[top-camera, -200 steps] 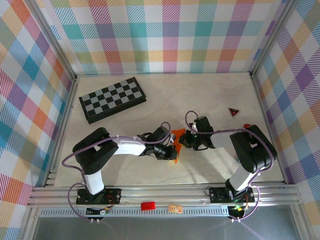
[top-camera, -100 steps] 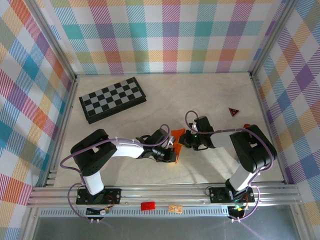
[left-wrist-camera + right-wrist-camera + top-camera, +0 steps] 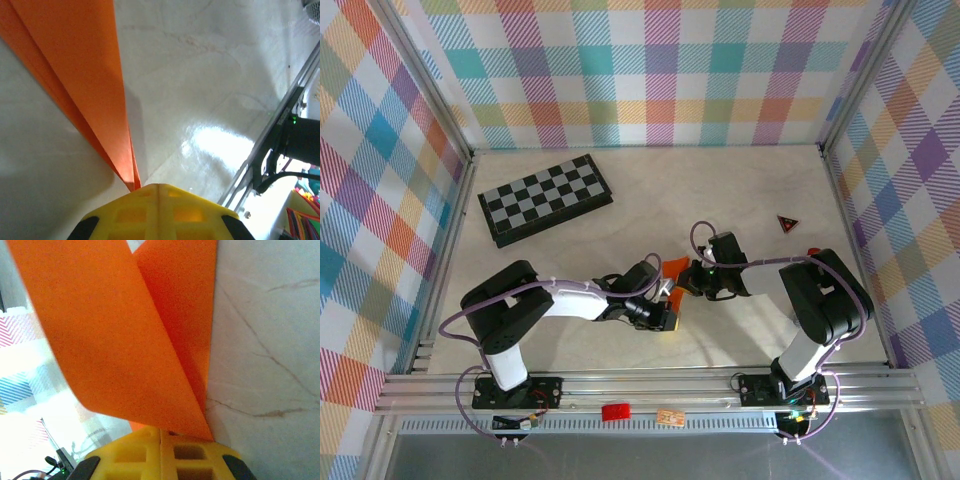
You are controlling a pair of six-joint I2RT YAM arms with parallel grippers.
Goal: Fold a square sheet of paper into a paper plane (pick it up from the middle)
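The left end effector (image 3: 159, 186) has its yellow fingers pressed together on the narrow end of the orange paper (image 3: 75, 65), whose folded layers fan away toward 11 o'clock in the left wrist view. The right end effector (image 3: 161, 432) is likewise closed on the same paper (image 3: 110, 340). There one flap curls up toward 10 o'clock and a second layer stands against the pale table (image 3: 270, 340).

From above, the two end effectors meet near the table's centre. The left one (image 3: 663, 312) lies at 7 o'clock of the right one (image 3: 684, 286), and the paper (image 3: 675, 266) is held between them, on the table (image 3: 720, 190). A checkerboard (image 3: 545, 198) lies at 10 o'clock of the paper, and a dark red triangle (image 3: 787, 223) lies at 2 o'clock, both well apart from it.
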